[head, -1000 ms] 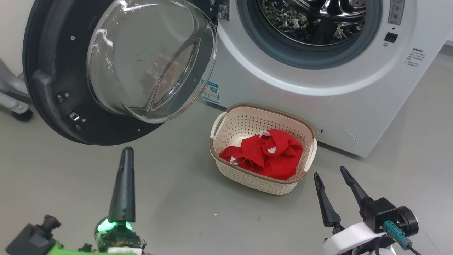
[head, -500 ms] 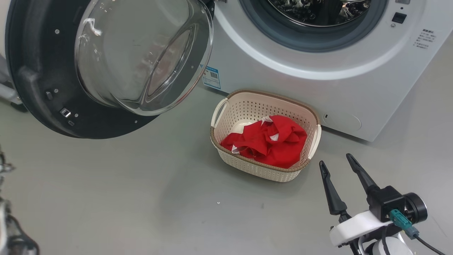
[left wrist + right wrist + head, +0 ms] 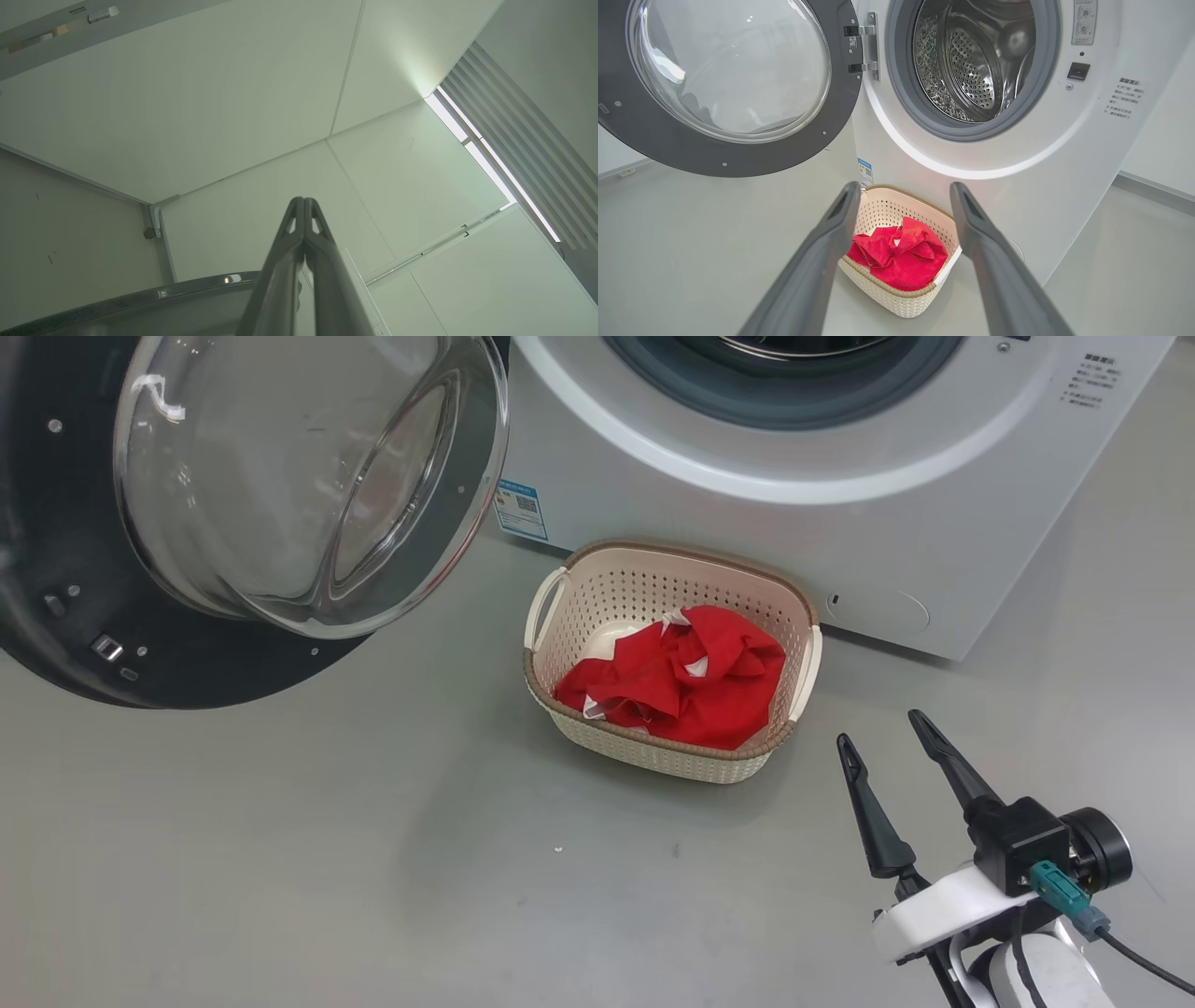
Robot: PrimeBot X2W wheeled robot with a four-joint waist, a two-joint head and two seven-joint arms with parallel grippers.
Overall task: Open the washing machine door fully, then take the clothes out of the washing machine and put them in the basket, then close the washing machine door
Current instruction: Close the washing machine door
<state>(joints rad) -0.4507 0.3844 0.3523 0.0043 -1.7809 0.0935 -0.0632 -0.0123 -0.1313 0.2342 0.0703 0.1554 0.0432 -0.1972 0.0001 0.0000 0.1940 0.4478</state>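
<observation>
A: Door?
B: The washing machine door (image 3: 280,495) stands swung wide, left of the washing machine (image 3: 747,523).
A: Clothes?
B: Red clothes (image 3: 691,681) lie heaped in the basket (image 3: 653,758), on the floor (image 3: 373,849) just before the machine.
A: Grippers?
B: Right gripper (image 3: 880,727) spread, empty, near the basket. Left gripper (image 3: 304,203) pressed closed on nothing, pointing at the ceiling (image 3: 233,93).

The round, black-rimmed glass washing machine door (image 3: 280,495) stands wide open at 9 o'clock of the white washing machine (image 3: 747,523). Bright red clothes (image 3: 681,681) lie crumpled inside the cream perforated plastic basket (image 3: 653,761) at the machine's 6 o'clock.
</observation>
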